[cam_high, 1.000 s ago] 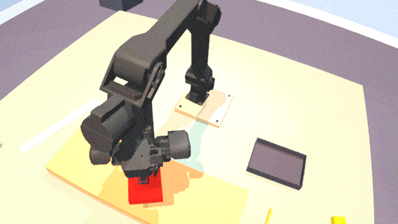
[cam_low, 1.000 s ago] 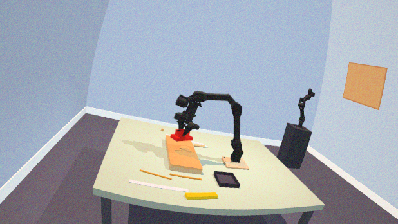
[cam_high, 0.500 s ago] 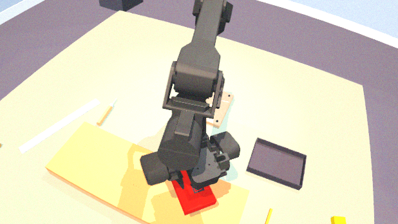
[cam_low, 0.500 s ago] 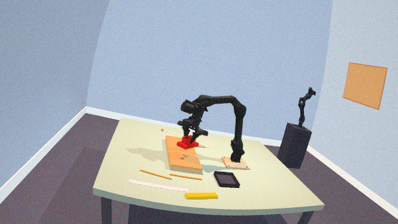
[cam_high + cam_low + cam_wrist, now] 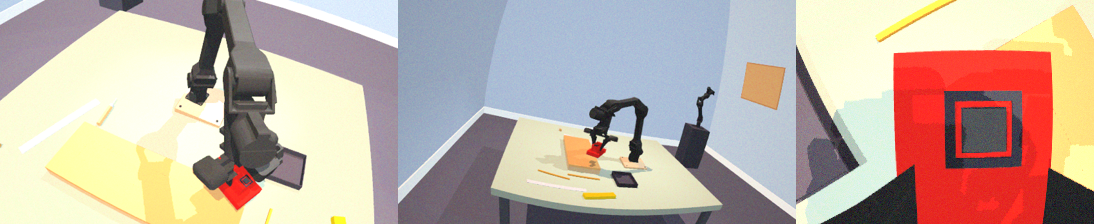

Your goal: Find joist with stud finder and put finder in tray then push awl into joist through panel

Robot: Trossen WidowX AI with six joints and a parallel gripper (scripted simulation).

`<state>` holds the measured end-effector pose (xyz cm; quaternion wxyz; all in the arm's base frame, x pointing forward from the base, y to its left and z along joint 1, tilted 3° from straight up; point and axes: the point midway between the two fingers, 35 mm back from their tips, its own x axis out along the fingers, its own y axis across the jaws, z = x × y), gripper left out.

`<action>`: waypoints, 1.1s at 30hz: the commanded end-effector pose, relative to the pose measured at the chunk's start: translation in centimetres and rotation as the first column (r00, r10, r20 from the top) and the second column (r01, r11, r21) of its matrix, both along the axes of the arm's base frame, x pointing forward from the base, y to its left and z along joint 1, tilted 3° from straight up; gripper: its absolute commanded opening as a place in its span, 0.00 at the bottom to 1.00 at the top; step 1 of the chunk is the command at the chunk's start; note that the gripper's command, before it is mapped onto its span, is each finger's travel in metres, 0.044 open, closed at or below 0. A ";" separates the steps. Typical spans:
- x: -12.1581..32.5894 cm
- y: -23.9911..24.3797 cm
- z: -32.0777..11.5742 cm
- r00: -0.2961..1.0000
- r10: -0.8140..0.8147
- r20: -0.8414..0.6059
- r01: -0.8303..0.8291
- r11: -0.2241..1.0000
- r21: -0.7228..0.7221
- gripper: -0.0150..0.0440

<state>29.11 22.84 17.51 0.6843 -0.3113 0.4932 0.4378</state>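
Observation:
The red stud finder (image 5: pixel 238 197) (image 5: pixel 595 152) (image 5: pixel 921 70) is held in my gripper (image 5: pixel 242 176) (image 5: pixel 597 146) (image 5: pixel 982 190), which is shut on it. Its dark square screen faces up. It hangs above the tray-side end of the floor panel (image 5: pixel 96 154) (image 5: pixel 576 146) (image 5: pixel 1077 90), partly past the panel's edge. The dark tray (image 5: pixel 304 170) (image 5: pixel 626 185) (image 5: pixel 831 127) stands beside that end, partly hidden by the arm in the top view. The awl (image 5: pixel 104 116) lies on the table behind the panel's far end, orange handle and thin pale tip. No joist shows.
A white strip (image 5: pixel 61 125) lies beyond the awl. Another white strip (image 5: pixel 556 185), two thin sticks (image 5: pixel 554 174) (image 5: pixel 583 176) and a yellow bar (image 5: pixel 599 196) (image 5: pixel 339 219) lie near the table's front. A small orange piece (image 5: pixel 560 130) lies at the back.

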 end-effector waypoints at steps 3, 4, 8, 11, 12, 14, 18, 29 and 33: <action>-2.9 2.5 0.4 0.995 0.093 0.019 -0.093 0.996 0.009 0.25; -3.4 2.9 0.4 0.994 0.109 0.019 -0.109 0.994 0.009 0.25; -5.5 4.4 0.3 0.985 0.173 0.022 -0.173 0.985 0.010 0.25; -7.1 5.4 0.2 0.975 0.221 0.024 -0.221 0.975 0.010 0.25; -7.6 5.7 0.2 0.971 0.236 0.025 -0.237 0.972 0.010 0.25; -8.7 6.3 0.1 0.963 0.268 0.026 -0.268 0.963 0.011 0.25; -10.9 7.4 0.0 0.944 0.329 0.029 -0.330 0.944 0.012 0.25; -17.2 9.5 -0.3 0.870 0.491 0.036 -0.492 0.871 0.014 0.25; -18.1 9.7 -0.4 0.858 0.512 0.037 -0.513 0.858 0.015 0.25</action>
